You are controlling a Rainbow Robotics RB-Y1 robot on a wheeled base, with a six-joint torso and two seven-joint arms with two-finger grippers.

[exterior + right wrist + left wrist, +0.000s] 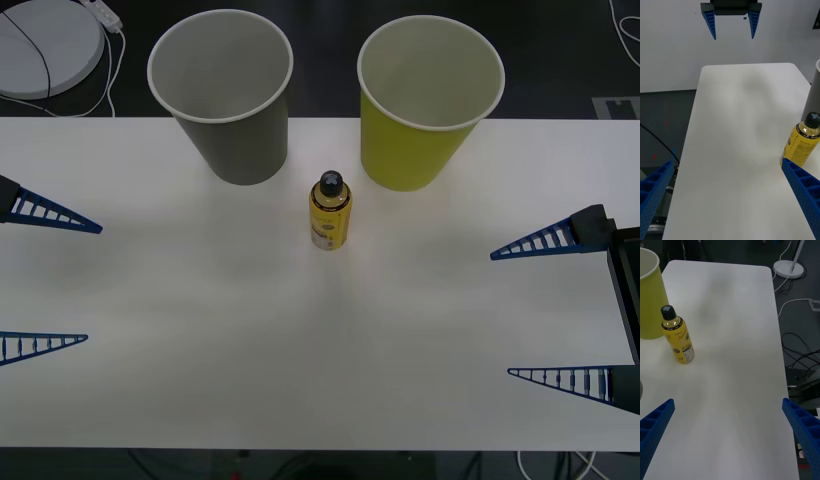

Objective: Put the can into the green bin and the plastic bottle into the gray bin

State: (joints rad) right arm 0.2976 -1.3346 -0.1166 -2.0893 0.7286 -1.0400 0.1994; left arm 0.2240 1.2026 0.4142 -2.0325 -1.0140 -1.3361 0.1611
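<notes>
Front view, plastic bottle (330, 211) upright, cap up, long axis vertical

Your bottle stands upright, both grippers spread wide.
The plastic bottle (330, 210) sits between gray bin (225, 92) and green bin (425, 100), apparently touching neither; left gripper (45, 280), right gripper (555, 310) flank the table (300, 340).

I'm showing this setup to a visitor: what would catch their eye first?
Two big paper-cup bins at the table's far edge: the gray bin on the left, the green bin on the right. Just before the gap between them stands the small plastic bottle, upright. The open left gripper and right gripper wait at the sides.
</notes>
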